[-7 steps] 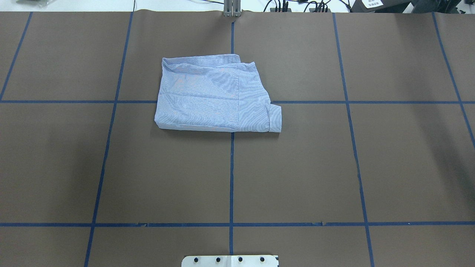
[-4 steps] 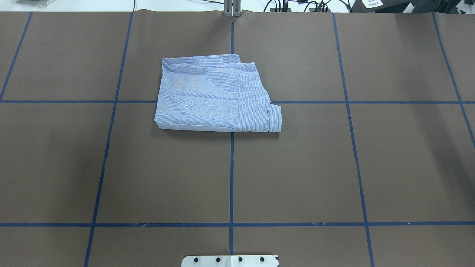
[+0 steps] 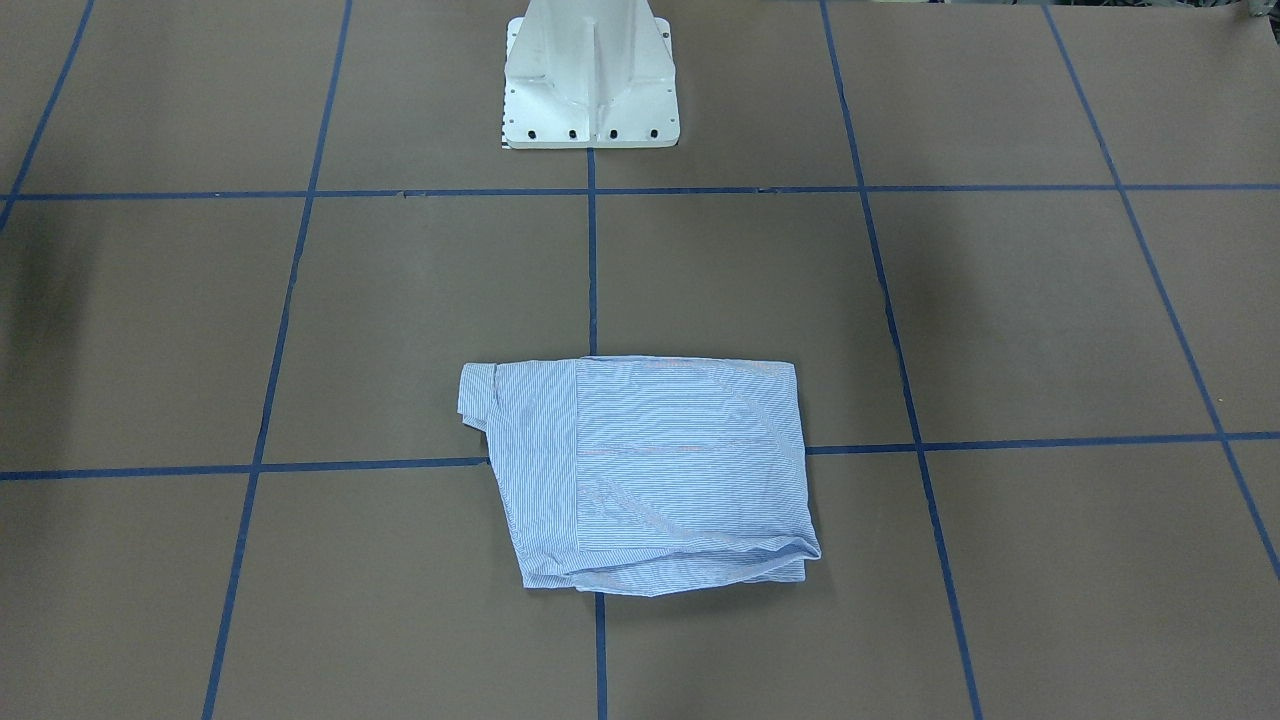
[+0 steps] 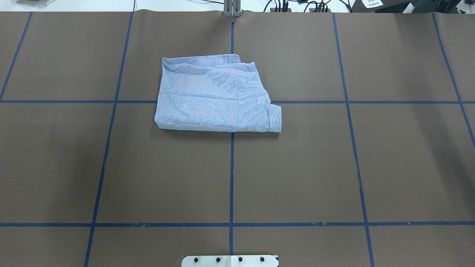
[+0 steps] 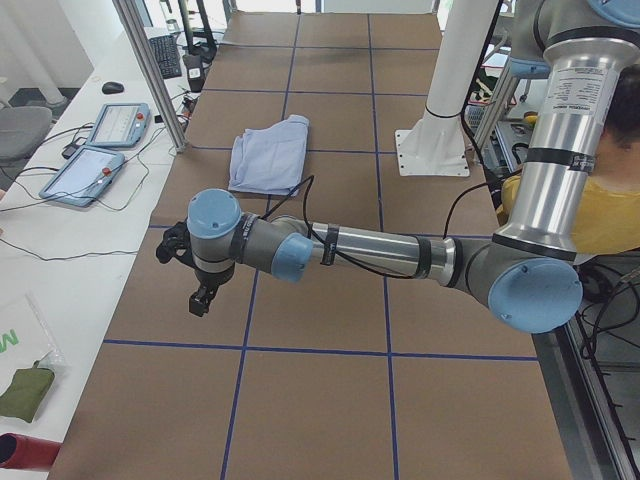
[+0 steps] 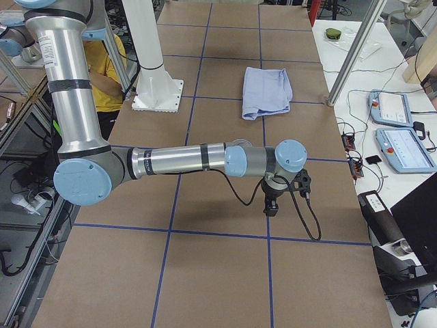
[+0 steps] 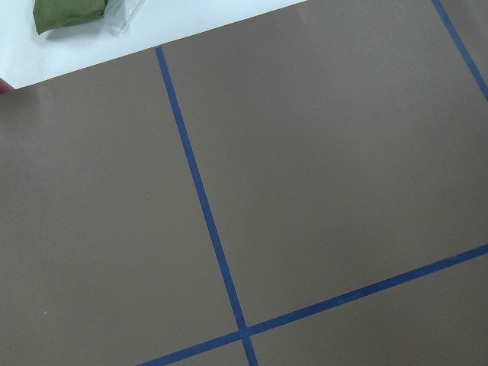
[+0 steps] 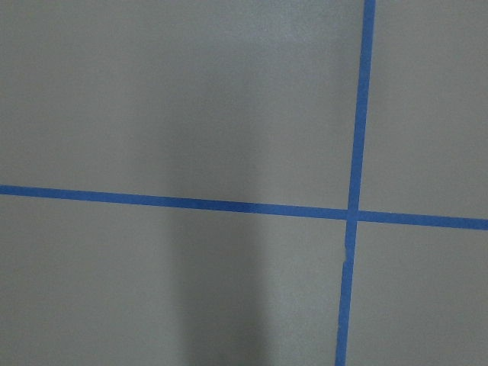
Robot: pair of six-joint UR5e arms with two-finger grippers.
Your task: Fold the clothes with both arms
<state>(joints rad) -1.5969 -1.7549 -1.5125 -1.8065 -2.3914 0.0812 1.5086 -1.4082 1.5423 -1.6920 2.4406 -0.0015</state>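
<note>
The left arm [image 5: 380,250], nearest in the left-end view, stands with its upper tube upright at the robot's side. It bends at a blue-capped elbow and stretches its forearm level and low across the table [image 4: 297,167]. At the wrist the left gripper [image 5: 200,290] hangs straight down, above bare brown paper close to the operators' edge. From this angle I cannot tell whether its fingers are spread or pressed together. Its wrist camera sees only paper, crossing blue tape [image 7: 202,206] and a green pouch [image 7: 69,14] on the white bench past the table's edge.

The right arm [image 6: 177,160] takes a matching pose in the right-end view: upright upper tube, bent elbow, level forearm. A black cable loops below the wrist. The right gripper [image 6: 271,205] points down above the paper, and its fingers' state cannot be told either.

Farther along sits the white pedestal [image 3: 590,80], with a person [image 6: 102,75] in yellow behind it.

Across from the pedestal the shirt [image 4: 207,98] lies flat, folded to a rough rectangle. It straddles a tape crossing, mostly on the robot's left of the centre line, and a cuff [image 4: 274,118] juts from its near right corner. It is well apart from both grippers.

Two tablets [image 5: 95,170] rest on the bench alongside.
</note>
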